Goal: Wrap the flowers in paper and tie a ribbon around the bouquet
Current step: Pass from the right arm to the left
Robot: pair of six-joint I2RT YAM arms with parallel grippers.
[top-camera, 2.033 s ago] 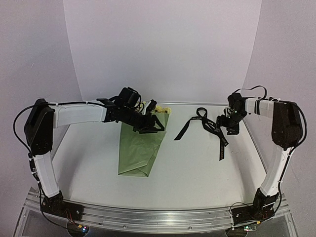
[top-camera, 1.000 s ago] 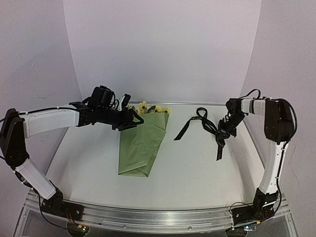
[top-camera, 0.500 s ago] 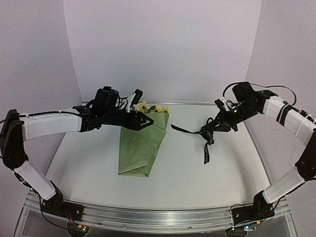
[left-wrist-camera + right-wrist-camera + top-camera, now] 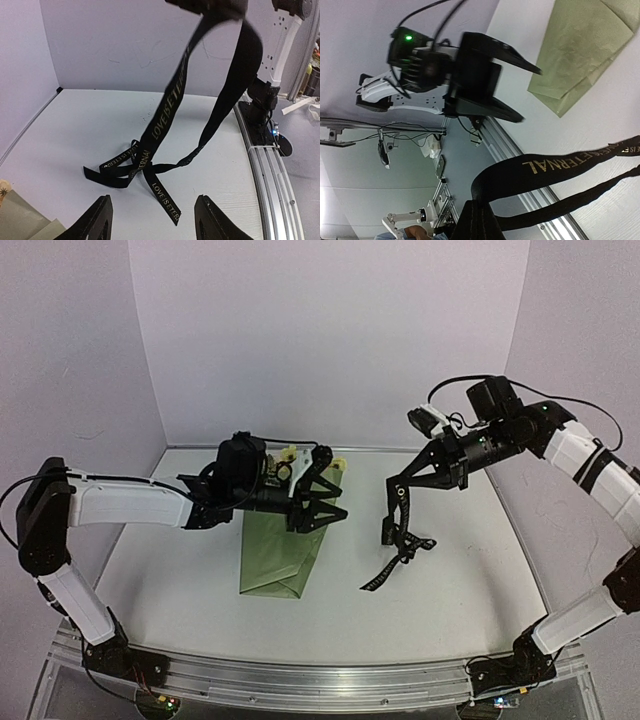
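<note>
Your right gripper (image 4: 398,483) pinches the limp, lettered black ribbon (image 4: 396,532); left gripper (image 4: 335,490) gapes empty over the creased olive bouquet (image 4: 278,558).

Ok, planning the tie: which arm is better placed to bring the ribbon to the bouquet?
Right, likely: the right gripper is shut on the raised ribbon; the left gripper hangs open by the bouquet.

The black ribbon (image 4: 159,117) with gold lettering dangles from my right gripper (image 4: 397,482), its tail on the table (image 4: 450,580). The olive bouquet (image 4: 283,555) lies flat, with its yellow flowers (image 4: 289,453) at the far end.
</note>
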